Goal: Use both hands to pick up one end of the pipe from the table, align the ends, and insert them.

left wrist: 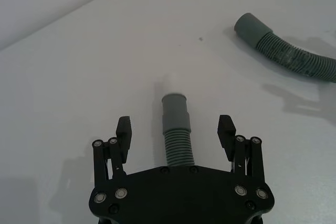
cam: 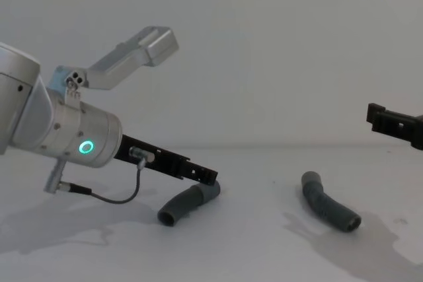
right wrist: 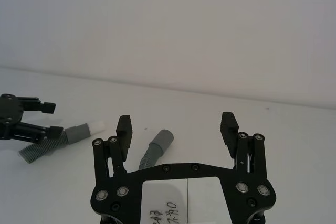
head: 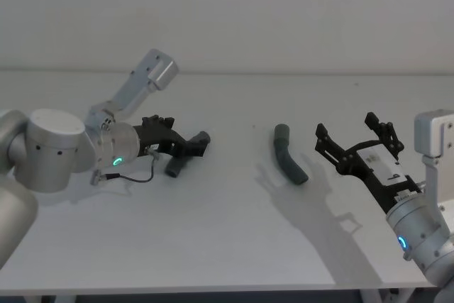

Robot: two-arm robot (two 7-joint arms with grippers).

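Currently the pipe is two separate dark grey ribbed hose pieces lying on the white table (head: 213,246), well apart. The left hose piece (head: 181,160) lies toward the robot's left, and its narrow whitish tip (left wrist: 170,85) projects beyond a smooth grey cuff. The right hose piece (head: 289,158) is bent and lies nearer the middle, its wider open cuff (left wrist: 249,26) turned toward the far side of the table.

The left gripper (left wrist: 175,127) is low over the left hose piece. Its black fingers (left wrist: 124,129) are spread wide to either side of the ribbed section, with a clear gap on each side, so it grips nothing. The cuff and tip reach out past the fingertips.

The right gripper (head: 347,129) hangs above the table just to the right of the right hose piece. Its fingers (right wrist: 229,127) are equally wide apart and hold nothing. From its wrist camera the piece lies ahead, between the two fingers and apart from both.

Soft shadows of the arms fall on the matte tabletop. Behind it stands a plain pale wall (head: 284,12).
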